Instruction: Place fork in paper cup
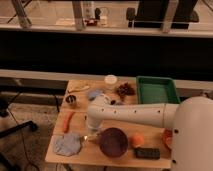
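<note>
The white paper cup [110,80] stands upright at the table's far edge, near the middle. My white arm reaches from the right across the table and bends down at its left end. The gripper [91,133] points down at the table's front left, between a blue-grey cloth [67,144] and a dark purple bowl [113,142], well in front of the cup. A small bright glint lies at the gripper's tip; I cannot make out the fork as such.
A small dark metal cup [71,100] and a light-blue cup [95,94] stand left of centre. A green tray [156,90] is at the back right, a brown clump [125,89] beside it. A carrot [67,121], an orange [137,140] and a black object [147,153] lie near the front.
</note>
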Robot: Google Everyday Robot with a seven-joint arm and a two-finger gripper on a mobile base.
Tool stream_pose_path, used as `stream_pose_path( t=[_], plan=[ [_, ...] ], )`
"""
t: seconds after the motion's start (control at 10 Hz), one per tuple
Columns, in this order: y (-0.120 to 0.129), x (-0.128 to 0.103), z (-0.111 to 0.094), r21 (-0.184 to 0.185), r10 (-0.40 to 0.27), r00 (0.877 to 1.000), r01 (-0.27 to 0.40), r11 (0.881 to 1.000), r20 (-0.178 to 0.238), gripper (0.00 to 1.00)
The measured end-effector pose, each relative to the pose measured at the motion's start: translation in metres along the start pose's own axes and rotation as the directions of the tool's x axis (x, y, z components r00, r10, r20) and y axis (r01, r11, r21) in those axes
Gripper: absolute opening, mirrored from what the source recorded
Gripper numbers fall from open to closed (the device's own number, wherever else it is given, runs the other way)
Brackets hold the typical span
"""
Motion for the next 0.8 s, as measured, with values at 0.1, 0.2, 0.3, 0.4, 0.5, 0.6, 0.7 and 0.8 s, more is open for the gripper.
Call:
stream_pose_path(
  t=[0.1, 0.2, 0.3, 0.4, 0.5, 0.6, 0.7, 0.8],
  plan=[
    [-0.0016, 0.0002, -0.0002, 0.001, -0.006, 1.0, 0.006, 1.0, -0.002, 0.44],
    [-0.0025, 0.0003, 0.0004, 0.001, -0.011, 1.0, 0.011, 1.0, -0.003, 0.43],
    [-0.0031, 0.0013, 0.0009, 0.001, -0.013, 1.0, 0.013, 1.0, -0.003, 0.37],
    [-0.0024, 0.0026, 0.0002, -0.001, -0.012, 1.0, 0.012, 1.0, -0.006, 0.26],
    [-0.0024, 0.0026, -0.0003, -0.002, -0.014, 1.0, 0.014, 1.0, -0.008, 0.2],
    [-0.0023, 0.0024, -0.0003, -0.002, -0.014, 1.0, 0.014, 1.0, -0.007, 0.13],
    [-0.003, 0.0028, 0.0, 0.002, -0.022, 1.0, 0.022, 1.0, -0.002, 0.1],
    [-0.0033, 0.0035, 0.0, 0.006, -0.028, 1.0, 0.028, 1.0, 0.003, 0.09]
  ],
)
